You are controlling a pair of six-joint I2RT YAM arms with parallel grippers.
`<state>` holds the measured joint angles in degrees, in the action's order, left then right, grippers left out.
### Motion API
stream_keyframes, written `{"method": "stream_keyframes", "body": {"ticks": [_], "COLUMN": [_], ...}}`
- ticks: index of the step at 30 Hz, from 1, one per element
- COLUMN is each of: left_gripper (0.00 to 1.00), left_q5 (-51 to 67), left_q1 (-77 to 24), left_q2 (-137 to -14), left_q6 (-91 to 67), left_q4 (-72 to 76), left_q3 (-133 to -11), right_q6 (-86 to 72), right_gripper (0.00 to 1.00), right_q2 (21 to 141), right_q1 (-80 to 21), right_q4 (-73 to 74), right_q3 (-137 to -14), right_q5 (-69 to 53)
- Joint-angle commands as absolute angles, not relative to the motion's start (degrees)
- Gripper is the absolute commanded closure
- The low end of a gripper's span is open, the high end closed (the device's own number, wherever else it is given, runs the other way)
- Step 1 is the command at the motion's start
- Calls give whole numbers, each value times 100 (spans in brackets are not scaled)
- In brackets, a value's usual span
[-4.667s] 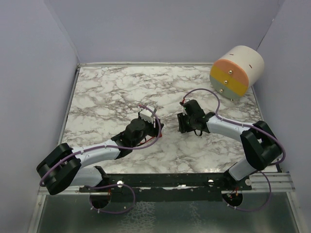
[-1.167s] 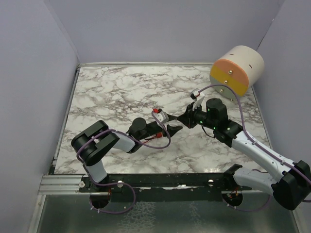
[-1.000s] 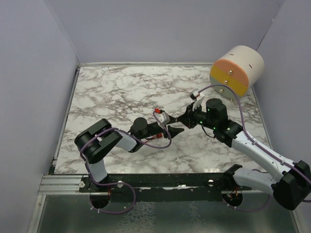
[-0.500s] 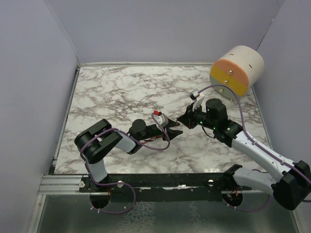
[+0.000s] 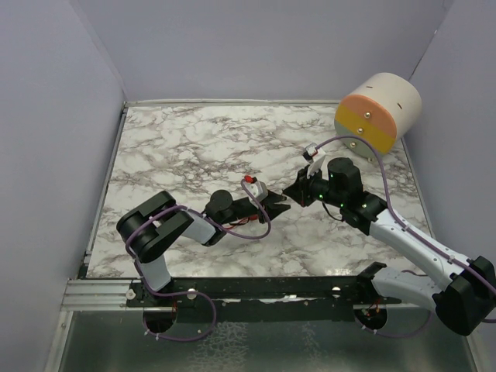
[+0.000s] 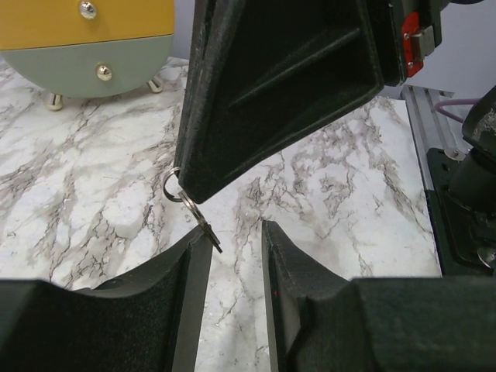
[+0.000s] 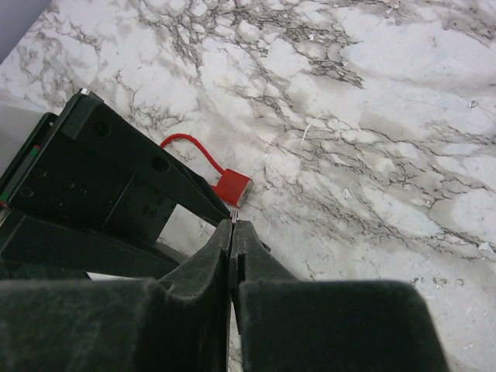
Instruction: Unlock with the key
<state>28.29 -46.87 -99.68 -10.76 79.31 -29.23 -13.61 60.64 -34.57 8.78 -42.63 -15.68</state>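
Mid-handover: your right end effector (image 6: 184,188) pinches the key (image 6: 203,226); left end effector (image 6: 232,232), narrowly parted at 6 o'clock, should clamp it.

White-and-black L arm (image 5: 194,227) lies low, elbow folded back, wrist pointing right; its black two-finger L gripper (image 5: 279,206) has jaws parted w/ a narrow gap. White-and-black R arm (image 5: 411,240) stretches leftward, black R gripper (image 5: 291,193) pinched tight, tip right over L fingertips (image 6: 194,263).
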Motion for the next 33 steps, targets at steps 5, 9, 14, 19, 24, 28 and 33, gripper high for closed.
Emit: {"method": "stream_keyframes", "body": {"ticks": [5, 9, 14, 19, 24, 28, 33], "left_gripper": [72, 77, 82, 87, 94, 100, 100], "left_q5": [2523, 2504, 2424, 2352, 2290, 2238, 2222], "left_q1": [-4671, -4669, -4657, -4641, -4632, -4625, -4624], "left_q2": [-9773, -9782, -9757, -9754, -9568, -9537, -9536], "left_q6": [-1046, -1032, -1017, -1004, -984, -980, -980], "left_q4": [7868, 7788, 7774, 7716, 7625, 7545, 7412], "left_q3": [-2920, -2934, -2900, -2865, -2856, -2872, -2921], "right_q6": [-1263, -1260, -1260, -1256, -1256, -1256, -1259], "right_gripper": [99, 99, 99, 99, 99, 99, 99], "right_q2": [6047, 6033, 6023, 6020, 5995, 5979, 5978], "right_q1": [-3507, -3502, -3506, -3507, -3507, -3505, -3507], "right_q4": [914, 931, 940, 966, 967, 976, 983], "right_q3": [-4308, -4301, -4288, -4266, -4250, -4241, -4236], "right_q5": [-1442, -1416, -1380, -1355, -1336, -1327, -1318]}}
